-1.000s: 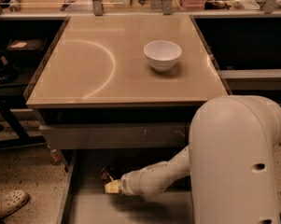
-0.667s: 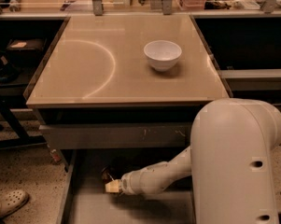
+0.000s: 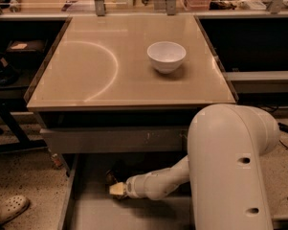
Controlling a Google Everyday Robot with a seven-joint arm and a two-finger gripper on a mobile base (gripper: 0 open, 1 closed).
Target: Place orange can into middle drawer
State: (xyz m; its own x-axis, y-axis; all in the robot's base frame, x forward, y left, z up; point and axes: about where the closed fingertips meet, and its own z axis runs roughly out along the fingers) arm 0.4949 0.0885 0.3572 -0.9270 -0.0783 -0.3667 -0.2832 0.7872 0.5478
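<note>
The middle drawer is pulled open below the table, showing its grey flat floor and low left wall. My white arm reaches down into it from the right. My gripper is low over the drawer floor near the back left, and its pale yellowish tip points left. A small dark shape lies just behind the tip in shadow. The orange can does not show as such; it is hidden or out of view.
A white bowl stands on the tan table top. A closed grey drawer front with scratch marks sits above the open drawer. My arm's bulky white housing fills the right foreground. A shoe lies on the floor at left.
</note>
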